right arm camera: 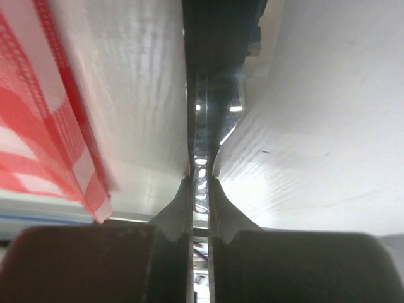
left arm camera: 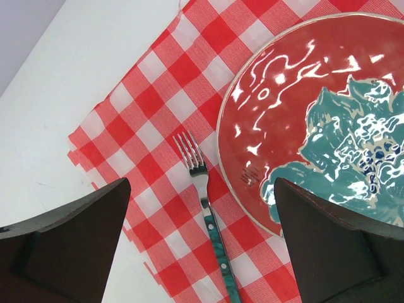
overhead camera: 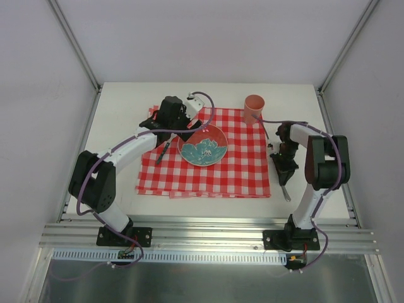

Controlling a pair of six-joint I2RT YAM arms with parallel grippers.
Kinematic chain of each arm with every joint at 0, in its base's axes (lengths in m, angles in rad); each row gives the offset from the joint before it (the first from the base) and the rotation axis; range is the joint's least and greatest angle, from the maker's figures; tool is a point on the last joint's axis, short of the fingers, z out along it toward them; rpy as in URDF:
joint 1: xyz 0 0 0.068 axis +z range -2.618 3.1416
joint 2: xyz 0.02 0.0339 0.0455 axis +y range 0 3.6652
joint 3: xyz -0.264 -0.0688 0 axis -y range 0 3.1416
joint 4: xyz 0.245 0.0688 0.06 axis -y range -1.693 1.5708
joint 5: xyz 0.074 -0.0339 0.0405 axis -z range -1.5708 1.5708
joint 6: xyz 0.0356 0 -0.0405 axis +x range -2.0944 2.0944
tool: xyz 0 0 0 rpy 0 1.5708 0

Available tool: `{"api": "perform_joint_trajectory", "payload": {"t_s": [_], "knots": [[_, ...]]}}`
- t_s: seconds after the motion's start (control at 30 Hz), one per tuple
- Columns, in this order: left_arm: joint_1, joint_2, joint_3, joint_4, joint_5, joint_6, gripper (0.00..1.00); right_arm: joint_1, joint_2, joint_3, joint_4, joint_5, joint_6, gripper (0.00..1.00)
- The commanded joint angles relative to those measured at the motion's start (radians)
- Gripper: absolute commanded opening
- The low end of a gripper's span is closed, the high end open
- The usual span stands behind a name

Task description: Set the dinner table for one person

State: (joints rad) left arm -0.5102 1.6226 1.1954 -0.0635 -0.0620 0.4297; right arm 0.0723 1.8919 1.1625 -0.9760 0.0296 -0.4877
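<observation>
While both arms reach over it, dinner table (overhead camera: 120, 120): large, flat, off-white rectangle, plain and matt, filling the middle of the overhead view between pale side panels
Rail (overhead camera: 208, 235): ribbed aluminium strip along the table's near edge, holding both arm bases
Cloth (overhead camera: 240, 170): red-and-white checks, spread over the table's centre
Plate (overhead camera: 203, 146): glossy red with a teal flower, on the cloth
Fork (left arm camera: 202, 208): teal handle, on the cloth just left of the plate
Cup (overhead camera: 254, 106): terracotta, upright at the cloth's far right corner
Left gripper (left arm camera: 202, 189): released, jaws wide, above fork and plate rim
Right gripper (overhead camera: 283, 169): clenched on a thin shiny utensil (overhead camera: 286, 191) on bare table just right of the cloth; its kind cannot be told
</observation>
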Motion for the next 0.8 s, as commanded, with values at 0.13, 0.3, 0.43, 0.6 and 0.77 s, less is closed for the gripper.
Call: {"api": "perform_joint_trajectory", "payload": {"t_s": [0.13,0.3,0.43,0.6,0.77], "knots": [[0.001,0.011,0.058,0.031,0.013,-0.014,0.99,-0.245,0.074,0.023,-0.023,-0.357,-0.002,0.00],[-0.004,0.023,0.078,0.031,0.010,-0.009,0.99,-0.347,0.165,0.049,-0.067,-0.543,-0.034,0.01],[-0.007,0.026,0.078,0.030,0.004,-0.005,0.99,-0.368,0.179,0.052,-0.075,-0.631,-0.058,0.01],[-0.010,0.033,0.081,0.031,0.002,-0.002,0.99,-0.370,0.171,0.054,-0.072,-0.651,-0.066,0.01],[-0.013,0.048,0.096,0.033,0.005,-0.005,0.99,-0.370,0.136,0.060,-0.081,-0.605,-0.061,0.19]]}}
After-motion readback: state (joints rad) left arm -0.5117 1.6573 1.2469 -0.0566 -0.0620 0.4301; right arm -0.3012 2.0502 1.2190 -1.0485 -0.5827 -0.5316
